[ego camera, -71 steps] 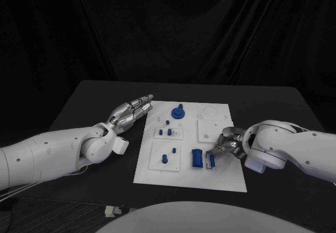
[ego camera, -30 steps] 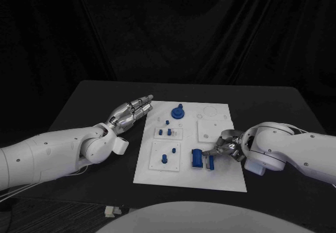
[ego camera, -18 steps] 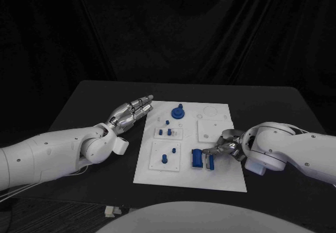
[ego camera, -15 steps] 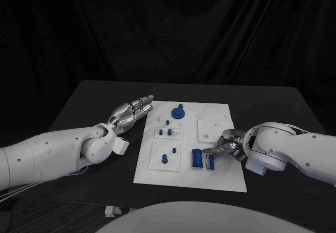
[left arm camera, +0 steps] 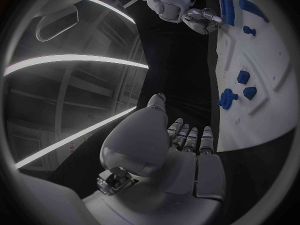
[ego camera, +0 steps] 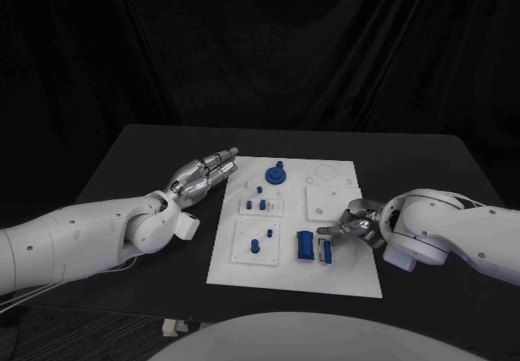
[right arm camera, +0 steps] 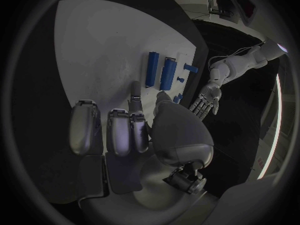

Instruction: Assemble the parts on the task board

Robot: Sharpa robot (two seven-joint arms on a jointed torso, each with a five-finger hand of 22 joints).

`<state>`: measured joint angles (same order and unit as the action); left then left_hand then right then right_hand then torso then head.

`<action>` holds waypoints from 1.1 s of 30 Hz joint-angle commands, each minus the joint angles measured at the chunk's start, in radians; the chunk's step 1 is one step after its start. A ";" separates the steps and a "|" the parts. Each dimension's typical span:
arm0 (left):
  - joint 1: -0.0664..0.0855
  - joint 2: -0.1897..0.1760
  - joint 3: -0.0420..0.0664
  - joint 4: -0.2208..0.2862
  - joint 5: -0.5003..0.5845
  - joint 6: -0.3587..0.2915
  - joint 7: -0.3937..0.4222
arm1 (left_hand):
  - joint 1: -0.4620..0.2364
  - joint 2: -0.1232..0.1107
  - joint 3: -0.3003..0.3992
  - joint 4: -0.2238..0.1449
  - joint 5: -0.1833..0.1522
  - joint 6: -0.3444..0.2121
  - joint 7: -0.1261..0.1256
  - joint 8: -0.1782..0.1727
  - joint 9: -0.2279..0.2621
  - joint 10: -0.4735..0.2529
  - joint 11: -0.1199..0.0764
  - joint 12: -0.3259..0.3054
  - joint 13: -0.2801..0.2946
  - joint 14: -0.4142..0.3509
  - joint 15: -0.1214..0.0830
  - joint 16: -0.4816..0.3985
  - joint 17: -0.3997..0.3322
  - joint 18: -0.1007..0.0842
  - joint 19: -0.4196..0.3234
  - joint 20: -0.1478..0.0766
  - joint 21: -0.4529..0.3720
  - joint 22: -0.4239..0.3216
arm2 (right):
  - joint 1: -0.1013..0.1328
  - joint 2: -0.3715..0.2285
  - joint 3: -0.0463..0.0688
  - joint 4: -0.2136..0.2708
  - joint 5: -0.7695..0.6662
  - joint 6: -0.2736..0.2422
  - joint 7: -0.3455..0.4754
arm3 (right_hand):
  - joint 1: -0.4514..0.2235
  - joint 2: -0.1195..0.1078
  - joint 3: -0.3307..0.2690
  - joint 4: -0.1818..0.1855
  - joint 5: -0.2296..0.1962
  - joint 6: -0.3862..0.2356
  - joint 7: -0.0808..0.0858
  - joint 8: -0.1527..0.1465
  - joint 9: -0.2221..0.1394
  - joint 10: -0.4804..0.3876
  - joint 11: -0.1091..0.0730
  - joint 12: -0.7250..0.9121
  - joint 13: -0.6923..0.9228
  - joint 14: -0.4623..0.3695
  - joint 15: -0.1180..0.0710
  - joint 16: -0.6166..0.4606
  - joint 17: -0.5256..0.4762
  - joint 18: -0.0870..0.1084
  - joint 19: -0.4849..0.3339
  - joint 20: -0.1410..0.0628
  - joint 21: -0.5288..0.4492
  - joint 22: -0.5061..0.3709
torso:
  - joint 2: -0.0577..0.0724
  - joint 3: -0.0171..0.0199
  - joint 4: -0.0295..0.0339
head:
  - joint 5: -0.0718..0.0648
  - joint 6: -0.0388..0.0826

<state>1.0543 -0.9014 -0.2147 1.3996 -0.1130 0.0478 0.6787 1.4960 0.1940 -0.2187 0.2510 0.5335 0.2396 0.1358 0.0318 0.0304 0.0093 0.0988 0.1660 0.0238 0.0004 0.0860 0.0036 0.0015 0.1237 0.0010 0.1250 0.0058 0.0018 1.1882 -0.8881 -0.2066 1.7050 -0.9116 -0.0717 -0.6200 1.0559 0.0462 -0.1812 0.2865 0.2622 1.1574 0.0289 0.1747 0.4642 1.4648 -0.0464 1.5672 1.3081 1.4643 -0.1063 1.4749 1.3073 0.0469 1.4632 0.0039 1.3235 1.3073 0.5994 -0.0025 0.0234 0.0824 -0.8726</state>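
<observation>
Left robot hand [ego camera: 203, 174] lies flat, fingers straight; right robot hand [ego camera: 355, 225] curls, empty.

A robot test lab: black curtains [ego camera: 260, 60] hang from nine to three o'clock behind a black counter [ego camera: 141, 150]; strip lights [left arm camera: 75, 60] run overhead.

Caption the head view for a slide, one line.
Right hand reaches toward blue parts on the task board; left hand lies open beside it.
</observation>
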 commanded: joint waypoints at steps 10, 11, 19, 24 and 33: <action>-0.002 0.000 0.001 0.003 0.004 0.013 0.038 | 0.014 0.000 0.000 -0.008 0.008 0.003 0.004 0.004 0.002 0.003 0.007 0.006 0.002 0.000 0.004 -0.004 -0.002 -0.014 0.000 0.004 -0.004 0.001 | 0.003 -0.036 0.000 0.040 -0.070 0.024 -0.012 | -0.164 0.016 -0.055 0.007 -0.156 -0.023 -0.002 0.034 0.038 0.106 -0.003 0.004 0.263 0.069 -0.001 0.005 0.045 0.008 0.019 0.001 0.009 0.191 | 0.001 -0.0001 -0.0001 | 0.001 0.000; -0.002 0.000 0.001 0.003 0.004 0.013 0.038 | 0.014 0.000 0.000 -0.008 0.008 0.003 0.004 0.004 0.002 0.003 0.007 0.006 0.002 0.000 0.004 -0.004 -0.002 -0.014 0.000 0.004 -0.004 0.001 | 0.003 -0.040 0.000 0.045 -0.071 0.025 -0.012 | -0.169 0.016 -0.055 0.007 -0.160 -0.023 -0.002 0.035 0.039 0.106 -0.003 0.004 0.263 0.069 -0.002 0.007 0.048 0.008 0.020 0.001 0.010 0.192 | 0.001 0.0000 0.0000 | 0.001 0.000; -0.002 0.000 0.001 0.003 0.004 0.013 0.037 | 0.014 0.000 0.000 -0.008 0.008 0.003 0.004 0.004 0.002 0.003 0.007 0.006 0.002 0.000 0.004 -0.004 -0.002 -0.014 0.000 0.004 -0.004 0.001 | 0.003 -0.061 0.000 0.084 -0.075 0.036 -0.011 | -0.205 0.026 -0.067 0.006 -0.165 -0.021 -0.005 0.046 0.050 0.106 -0.004 0.004 0.263 0.071 -0.003 0.010 0.054 0.005 0.024 0.000 0.022 0.195 | 0.001 -0.0001 0.0000 | 0.000 0.000; -0.002 0.002 0.001 0.002 0.004 0.015 0.036 | 0.014 0.000 0.000 -0.009 0.009 0.005 0.004 0.004 0.002 0.003 0.008 0.007 0.002 0.000 0.005 -0.004 -0.002 -0.015 0.000 0.004 -0.004 0.001 | 0.003 -0.065 0.000 0.095 -0.072 0.046 -0.011 | -0.210 0.032 -0.076 0.006 -0.151 -0.020 -0.006 0.050 0.053 0.106 -0.004 0.004 0.263 0.071 -0.003 0.011 0.056 0.004 0.026 0.000 0.026 0.196 | 0.001 -0.0001 0.0000 | -0.001 0.000; -0.002 0.003 0.001 0.001 0.004 0.020 0.033 | 0.015 0.000 0.001 -0.010 0.010 0.005 0.005 0.005 0.002 0.004 0.009 0.008 0.002 0.000 0.005 -0.004 -0.002 -0.015 0.001 0.005 -0.004 0.001 | 0.002 -0.067 0.000 0.107 -0.053 0.060 -0.010 | -0.222 0.044 -0.086 0.007 -0.150 -0.024 -0.006 0.051 0.055 0.106 -0.003 0.004 0.263 0.071 -0.003 0.011 0.056 0.004 0.026 0.000 0.027 0.196 | 0.001 -0.0002 0.0000 | 0.000 0.000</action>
<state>1.0535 -0.9006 -0.2147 1.3995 -0.1130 0.0524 0.6787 1.5040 0.1939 -0.2188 0.2453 0.5380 0.2396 0.1358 0.0318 0.0310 0.0127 0.1022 0.1694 0.0246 0.0004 0.0859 0.0036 0.0009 0.1237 0.0010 0.1250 0.0058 0.0018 1.1903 -0.9536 -0.2067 1.8073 -0.9718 -0.0324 -0.6203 0.8432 0.0909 -0.2620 0.2923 0.1083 1.1374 0.0238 0.2216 0.5183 1.4648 -0.0463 1.5673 1.3077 1.4643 -0.1062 1.4835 1.3073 0.0468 1.4632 0.0038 1.3469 1.3078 0.6003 -0.0025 0.0235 0.0819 -0.8726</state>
